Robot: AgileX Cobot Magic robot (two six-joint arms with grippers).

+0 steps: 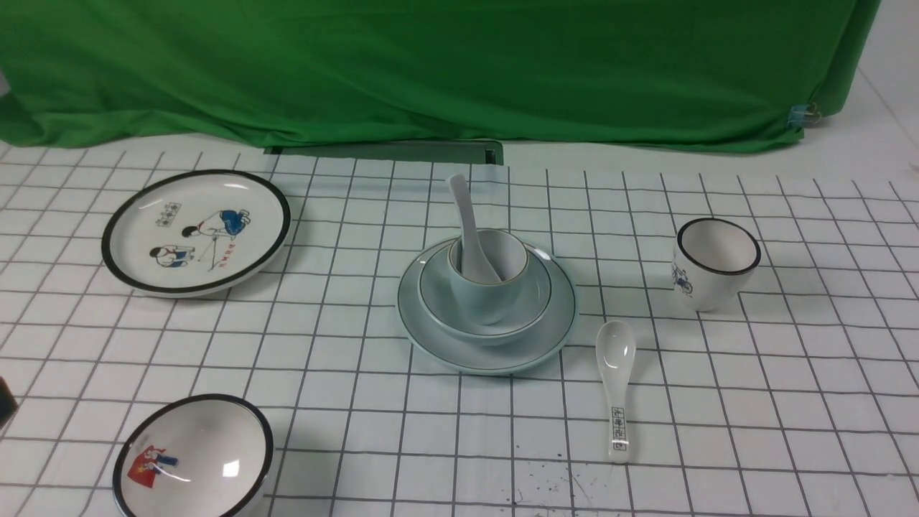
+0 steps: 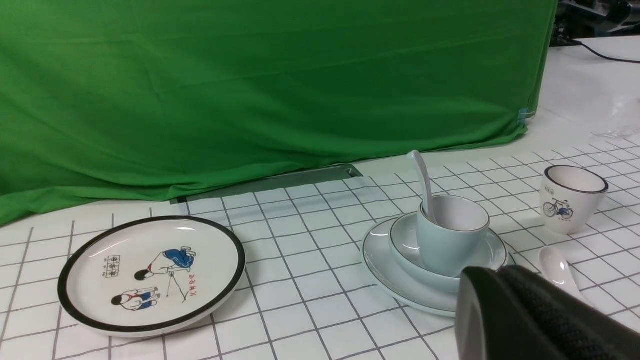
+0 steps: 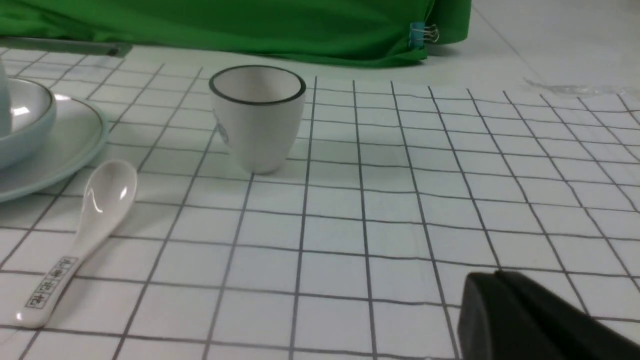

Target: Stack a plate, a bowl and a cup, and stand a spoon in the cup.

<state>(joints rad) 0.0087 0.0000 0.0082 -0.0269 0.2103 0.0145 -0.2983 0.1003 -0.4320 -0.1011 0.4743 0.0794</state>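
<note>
The pale blue-green plate [image 1: 495, 355] sits near the middle of the gridded tablecloth [image 1: 754, 402], with the matching bowl [image 1: 535, 298] nested on it, the handleless cup [image 1: 484, 294] standing in the bowl, and the plain white spoon [image 1: 470, 230] standing in the cup, its handle leaning toward the green backdrop [image 1: 431, 64]. Judged from this arrangement, the stack looks complete.

What could still go wrong is mostly a disturbance. The spoon's handle rests against the cup's rim and rises well above it, so a sweep of either arm across the centre could catch it and tip the cup, or drag the spoon out. The cup stands loose in the bowl's curved base, so a knock would probably slide it. Confusion with the decoys is a second risk: the lettered spoon [image 1: 616, 388] lies just beside the plate's rim, and the white black-rimmed cup [image 1: 714, 262], cartoon plate [image 1: 197, 230] and pictured bowl [image 1: 194, 456] share the cloth.

Only a dark bit of the left arm shows at the left edge of the front view. In the left wrist view only a dark corner of the left gripper [image 2: 540, 315] appears, in front of the stack and apart from it; its jaws are shut. The right gripper [image 3: 530, 320] likewise shows only a dark edge, with the stack well off to one side beyond the lettered spoon; it is shut too.
</note>
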